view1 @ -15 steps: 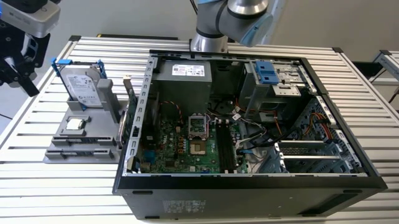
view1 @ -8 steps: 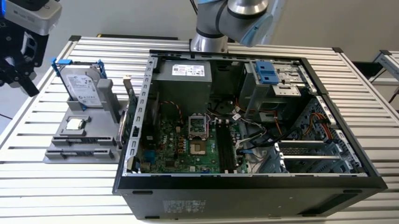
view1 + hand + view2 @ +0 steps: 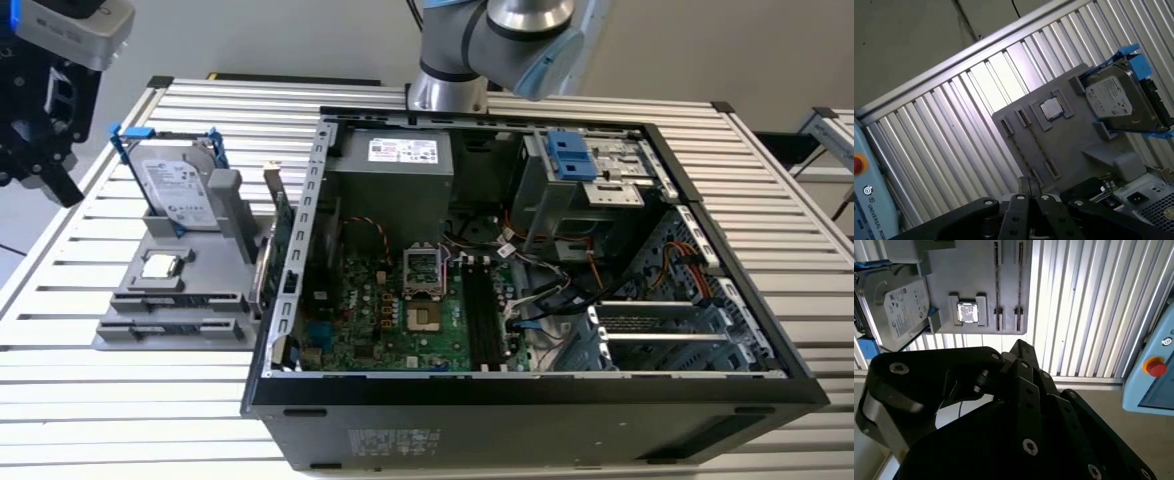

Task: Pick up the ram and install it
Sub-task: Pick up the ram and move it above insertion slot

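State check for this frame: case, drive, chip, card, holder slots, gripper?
Case: on its side, panel off, open.
Hard drive: upright in the holder.
Chip: flat in its holder recess.
Card: on edge between holder and case.
Holder slots: each hold a RAM stick.
Gripper: raised beside the holder, clear of the case.

1. We see the desk (image 3: pixel 120 400) as ribbed bare metal with a soft sheen.
2. The drive (image 3: pixel 176 185) looks like shiny silver metal with a paper label; its clips (image 3: pixel 116 138) are blue plastic.
3. The holder (image 3: pixel 174 305) is matt grey plastic.
4. The case (image 3: pixel 534 425) is matt black outside and bare grey sheet metal within.
5. The claw (image 3: pixel 1021 352) is black and faintly glossy, with bright metal screws (image 3: pixel 1029 445).
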